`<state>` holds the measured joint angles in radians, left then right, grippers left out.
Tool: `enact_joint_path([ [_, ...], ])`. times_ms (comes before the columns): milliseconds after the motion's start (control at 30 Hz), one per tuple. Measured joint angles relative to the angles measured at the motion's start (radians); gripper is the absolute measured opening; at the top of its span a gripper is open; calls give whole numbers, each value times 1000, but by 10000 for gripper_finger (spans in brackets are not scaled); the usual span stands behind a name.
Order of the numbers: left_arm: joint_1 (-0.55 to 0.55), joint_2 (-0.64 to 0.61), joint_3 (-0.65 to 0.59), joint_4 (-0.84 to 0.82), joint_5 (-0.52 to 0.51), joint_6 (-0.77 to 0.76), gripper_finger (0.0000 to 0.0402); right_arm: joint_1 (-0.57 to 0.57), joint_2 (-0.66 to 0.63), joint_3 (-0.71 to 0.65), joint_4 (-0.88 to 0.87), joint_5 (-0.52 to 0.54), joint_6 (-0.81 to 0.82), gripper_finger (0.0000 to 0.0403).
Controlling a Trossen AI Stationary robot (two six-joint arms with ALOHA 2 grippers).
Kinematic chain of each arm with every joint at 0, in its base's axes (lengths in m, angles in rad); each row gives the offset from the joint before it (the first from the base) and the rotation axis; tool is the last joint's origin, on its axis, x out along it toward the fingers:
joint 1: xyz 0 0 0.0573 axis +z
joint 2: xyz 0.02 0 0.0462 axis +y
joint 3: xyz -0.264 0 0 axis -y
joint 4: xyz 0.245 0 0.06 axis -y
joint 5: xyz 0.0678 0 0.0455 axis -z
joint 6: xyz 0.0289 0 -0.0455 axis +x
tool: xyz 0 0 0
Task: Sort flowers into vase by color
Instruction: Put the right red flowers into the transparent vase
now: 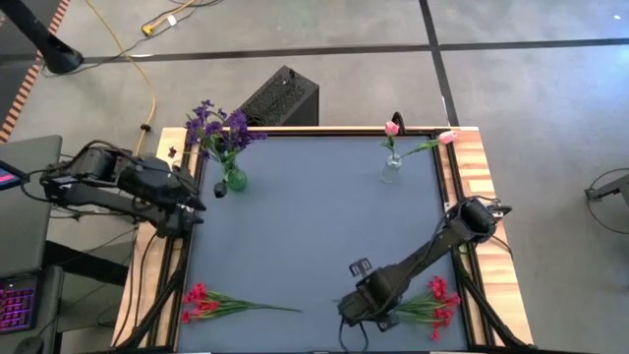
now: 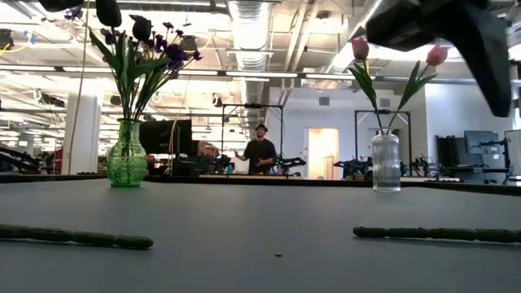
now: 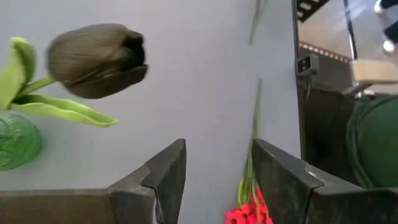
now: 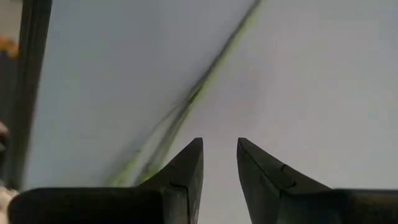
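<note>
Purple flowers stand in a green vase at the table's far left, also seen as the green vase. Two pink tulips stand in a clear vase. One red spray lies flat near the near-left edge, and another red spray lies near the near-right edge. My left gripper hovers open beside the green vase. My right gripper hangs open above the table between the two sprays, with green stems just ahead of its fingers, touching nothing.
A black box stands behind the table's far edge. Wooden rails border the grey mat. The mat's middle holds nothing. In the low view a person stands far off in the room, and stems lie on the mat.
</note>
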<state>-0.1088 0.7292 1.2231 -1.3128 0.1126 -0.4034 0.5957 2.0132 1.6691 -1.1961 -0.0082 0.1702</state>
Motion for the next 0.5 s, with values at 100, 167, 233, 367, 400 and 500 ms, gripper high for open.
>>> enact_joint_path([
  [100,-35,20,-1,0,-26,8,171,14,0,0,9,0,191,123],
  [167,-56,35,-1,0,-44,21,171,15,0,0,20,-1,309,123],
  [233,-71,49,-1,0,-48,30,171,14,2,0,40,-23,391,127],
  [367,-93,70,-2,-8,-53,31,171,18,4,-18,104,-62,476,154],
  [400,-99,72,-2,-16,-63,29,171,18,4,-25,117,-64,490,164],
  [500,-116,74,-2,-32,-93,25,171,21,4,-54,149,-65,513,196],
])
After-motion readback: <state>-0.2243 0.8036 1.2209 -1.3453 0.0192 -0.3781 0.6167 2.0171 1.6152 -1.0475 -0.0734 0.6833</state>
